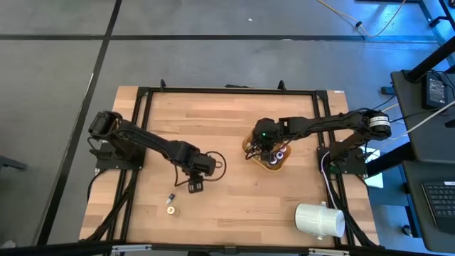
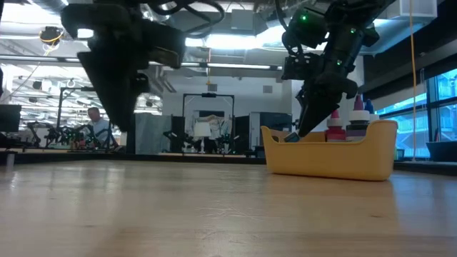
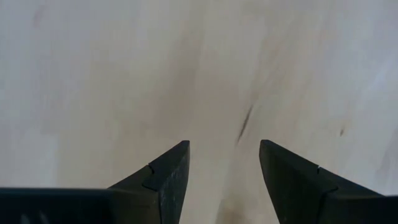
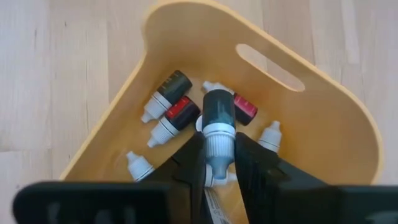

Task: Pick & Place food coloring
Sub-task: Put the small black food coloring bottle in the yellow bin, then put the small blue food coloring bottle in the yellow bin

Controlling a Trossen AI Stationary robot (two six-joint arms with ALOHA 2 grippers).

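A yellow-orange bowl stands right of the table's middle, with several small food coloring bottles lying in it. My right gripper reaches down into the bowl and is shut on a dark teal bottle with a white cap. Two more small bottles lie on the wood near the front left. My left gripper hovers open over bare wood just right of them, with nothing between its fingers. My right gripper pinches the teal bottle's white cap between its two fingers. The fingers slant down into the bowl from above. The bottle's dark body points away from the fingers, held above the other bottles. Its base is clear of the bowl's floor.
A big white cylinder lies on its side at the front right corner. A black frame runs round the table's edges. Bare wood stretches between the two arms and along the front.
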